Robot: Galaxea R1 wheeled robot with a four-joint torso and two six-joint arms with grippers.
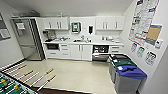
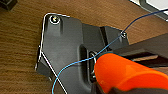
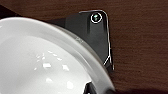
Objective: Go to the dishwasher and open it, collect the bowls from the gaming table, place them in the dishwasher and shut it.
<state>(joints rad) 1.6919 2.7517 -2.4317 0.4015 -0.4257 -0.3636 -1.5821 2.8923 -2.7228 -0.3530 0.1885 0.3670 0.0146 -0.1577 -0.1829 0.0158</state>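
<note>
While the dishwasher (image 1: 100, 53) stands open right of centre, a white bowl (image 3: 45, 65) fills the right wrist view; neither tool's grip can be told.

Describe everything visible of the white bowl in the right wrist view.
The glossy white round bowl looks ceramic, with a smooth curved rim and bright glints of light on its inner surface. It looks empty and shows no cracks or chips. Its inside faces the camera, and it covers part of the robot's dark plate; a brown wood-grain surface lies behind. Part of it is cut off by the picture's edges. What holds it cannot be seen.
</note>
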